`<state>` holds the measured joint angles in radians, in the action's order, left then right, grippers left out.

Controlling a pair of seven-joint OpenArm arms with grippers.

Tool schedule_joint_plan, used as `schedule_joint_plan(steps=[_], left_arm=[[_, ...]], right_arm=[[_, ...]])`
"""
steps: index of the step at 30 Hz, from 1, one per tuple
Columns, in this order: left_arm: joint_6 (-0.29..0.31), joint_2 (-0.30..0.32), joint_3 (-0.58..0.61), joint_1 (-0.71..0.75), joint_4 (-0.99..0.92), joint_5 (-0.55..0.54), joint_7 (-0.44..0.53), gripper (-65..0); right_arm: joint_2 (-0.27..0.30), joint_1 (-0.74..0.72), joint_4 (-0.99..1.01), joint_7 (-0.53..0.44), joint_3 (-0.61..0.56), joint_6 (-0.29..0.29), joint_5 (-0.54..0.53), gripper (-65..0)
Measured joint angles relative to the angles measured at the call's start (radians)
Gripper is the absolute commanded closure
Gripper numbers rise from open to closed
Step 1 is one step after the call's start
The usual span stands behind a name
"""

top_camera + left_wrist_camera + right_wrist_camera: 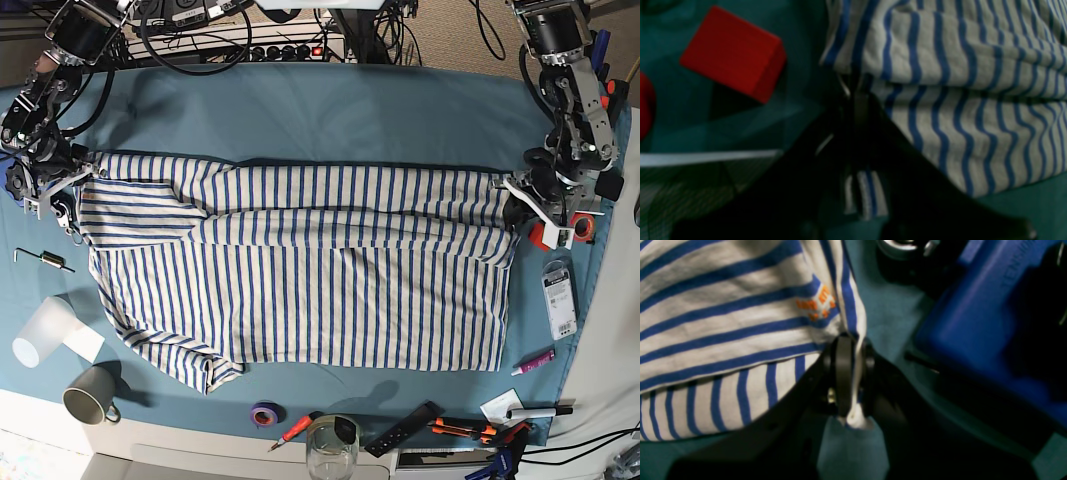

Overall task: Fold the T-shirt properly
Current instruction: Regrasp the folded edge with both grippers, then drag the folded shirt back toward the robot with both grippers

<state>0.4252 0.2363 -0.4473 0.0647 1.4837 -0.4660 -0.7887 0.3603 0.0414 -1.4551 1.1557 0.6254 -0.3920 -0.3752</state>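
Two claws pinch cloth: in the wrist views the left gripper (pixel 857 100) nips the T-shirt's (pixel 300 265) folded edge beside a red block (pixel 733 50), and the right gripper (pixel 851 373) clamps only a thin hem strip. Farther off, the T-shirt lies spread across the teal table (pixel 330 110), its far edge held at both ends. Such shallow bites could slip during the lift, or grab just one layer, leaving a crooked fold.

Teal-covered table (pixel 330 110) — beige floor (pixel 440 30) beyond, evenly lit
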Motion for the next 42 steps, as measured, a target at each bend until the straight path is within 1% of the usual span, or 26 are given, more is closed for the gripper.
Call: schedule_joint_plan(steps=[5,11,18,20,23,25,27,29,31,34,37,39,42], left_arm=[[-0.003,0.002,0.000,-0.002,0.007,-0.014,-0.032,0.0],[-0.022,-0.001,0.001,-0.002,0.085,0.009,-0.154,0.0],[-0.021,-0.009,0.008,0.015,0.211,0.028,-0.369,0.0],[-0.021,-0.009,0.008,0.024,0.234,0.031,-0.397,0.0],[-0.021,-0.013,-0.007,0.030,0.255,0.034,-0.427,0.0],[-0.021,-0.018,-0.043,0.050,0.267,0.029,-0.428,0.0],[-0.021,-0.018,-0.094,0.075,0.279,0.005,-0.435,0.0],[-0.021,-0.013,-0.145,0.103,0.293,-0.056,-0.447,0.0],[0.018,-0.003,-0.180,0.130,0.302,-0.121,-0.469,0.0],[0.021,0.006,-0.217,0.161,0.304,-0.179,-0.476,0.0],[0.021,0.007,-0.229,0.192,0.305,-0.194,-0.488,0.0],[0.048,0.008,-0.229,0.208,0.305,-0.212,-0.514,0.0],[0.047,0.008,-0.229,0.232,0.312,-0.240,-0.516,0.0]], right_arm=[[-0.002,0.003,-0.050,0.078,0.000,0.003,0.011,0.0],[-0.003,0.006,-0.196,0.170,0.000,0.008,0.012,0.0],[-0.003,0.009,-0.216,0.177,0.000,0.008,0.011,0.0],[-0.004,0.008,-0.216,0.183,0.010,0.011,0.010,0.0],[-0.005,0.016,-0.216,0.185,0.057,0.010,0.005,0.0],[-0.004,0.040,-0.216,0.192,0.103,0.009,-0.038,0.0],[-0.004,0.074,-0.216,0.208,0.150,0.006,-0.097,0.0],[-0.008,0.096,-0.216,0.241,0.191,-0.020,-0.134,0.0],[-0.009,0.109,-0.216,0.251,0.217,-0.029,-0.176,0.0],[-0.009,0.131,-0.216,0.251,0.230,-0.035,-0.193,0.0],[-0.009,0.161,-0.216,0.254,0.230,-0.035,-0.193,0.0],[-0.009,0.181,-0.216,0.254,0.230,-0.035,-0.200,0.0],[-0.009,0.213,-0.217,0.252,0.230,-0.045,-0.222,0.0]])
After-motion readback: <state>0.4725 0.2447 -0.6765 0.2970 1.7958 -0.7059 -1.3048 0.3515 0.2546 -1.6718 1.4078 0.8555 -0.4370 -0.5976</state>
